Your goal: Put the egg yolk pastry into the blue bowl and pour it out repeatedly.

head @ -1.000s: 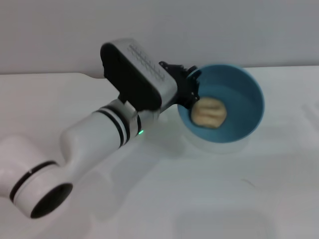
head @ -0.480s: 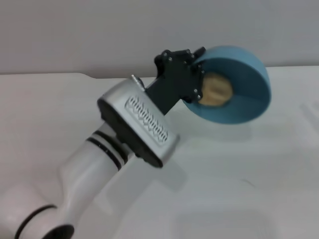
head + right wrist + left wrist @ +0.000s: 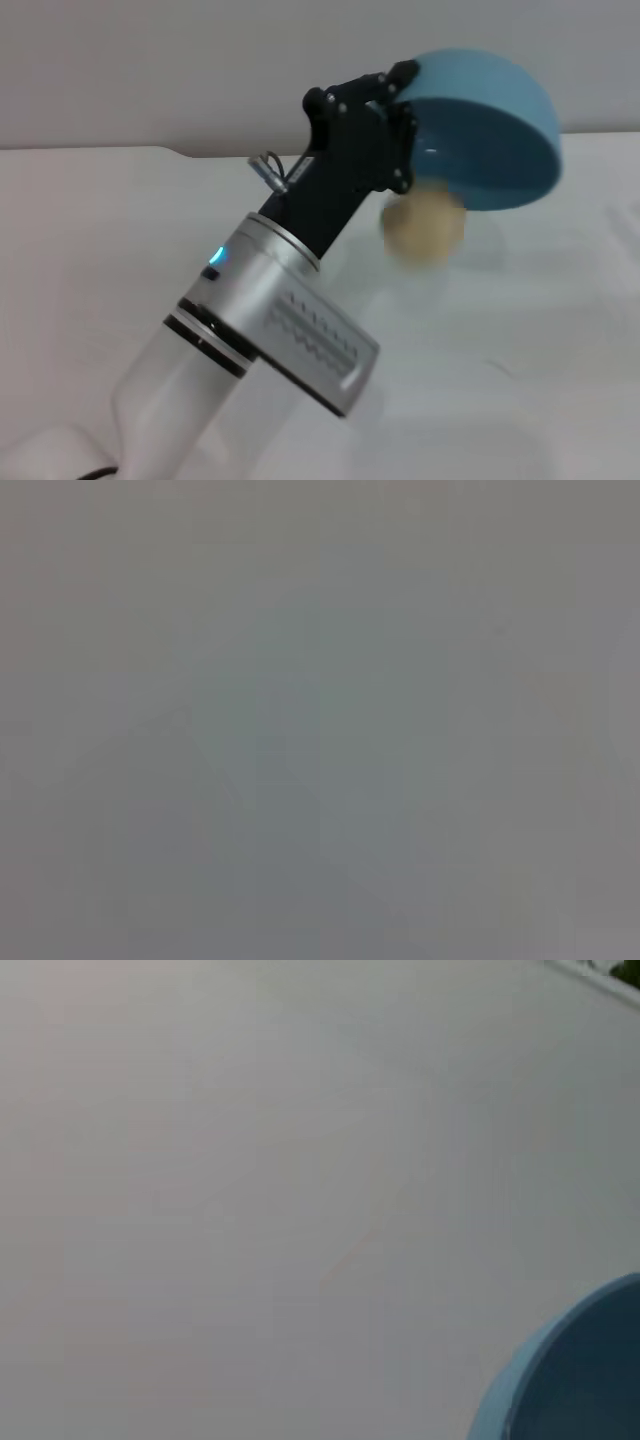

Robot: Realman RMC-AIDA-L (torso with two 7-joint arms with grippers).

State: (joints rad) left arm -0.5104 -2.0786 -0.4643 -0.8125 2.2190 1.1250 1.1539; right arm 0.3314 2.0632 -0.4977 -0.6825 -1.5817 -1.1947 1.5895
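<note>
My left gripper is shut on the rim of the blue bowl and holds it raised above the table, tipped over with its opening facing sideways, towards me. The egg yolk pastry is out of the bowl, just below its rim, blurred in mid-fall above the white table. A part of the bowl's rim also shows in the left wrist view. My right gripper is not in view.
The white table spreads all around under the bowl, with its back edge against a grey wall. The right wrist view shows only a plain grey surface.
My left wrist has rolled further and lifted the bowl from a tilt onto its side. The pastry has dropped out of the bowl and is falling towards the table.
</note>
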